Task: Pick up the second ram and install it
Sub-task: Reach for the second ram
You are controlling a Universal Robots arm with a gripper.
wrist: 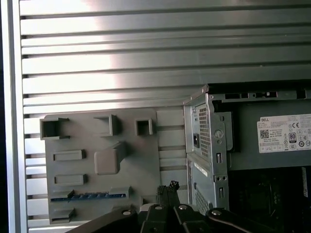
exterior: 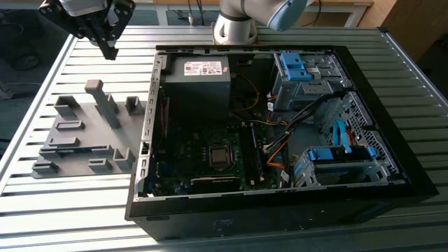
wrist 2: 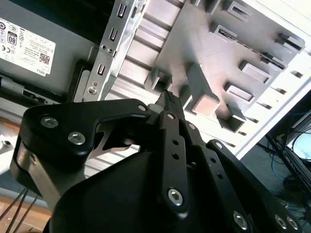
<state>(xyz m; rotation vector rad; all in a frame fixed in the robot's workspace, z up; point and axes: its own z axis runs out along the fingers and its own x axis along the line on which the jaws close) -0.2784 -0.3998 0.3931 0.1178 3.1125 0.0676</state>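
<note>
first wrist view: second ram (wrist: 90, 195) in holder (wrist: 77, 141)

A table (exterior: 49, 220) of ribbed metal slats carries everything. In the exterior view the slats run from that view's left to its right, with dark grooves between them. Strong light falls on the metal: the slats shine almost white along the near edge and toward the edge at the exterior view's left, and in the first wrist view a bright glare lies across the bare slats. Beyond the edge at the exterior view's left the floor (exterior: 18, 37) is dark and in shadow. In the second wrist view thin blue cables (wrist 2: 286, 162) trail over it. Past the far corner at the exterior view's right stands a brown wooden panel (exterior: 413, 23).
</note>
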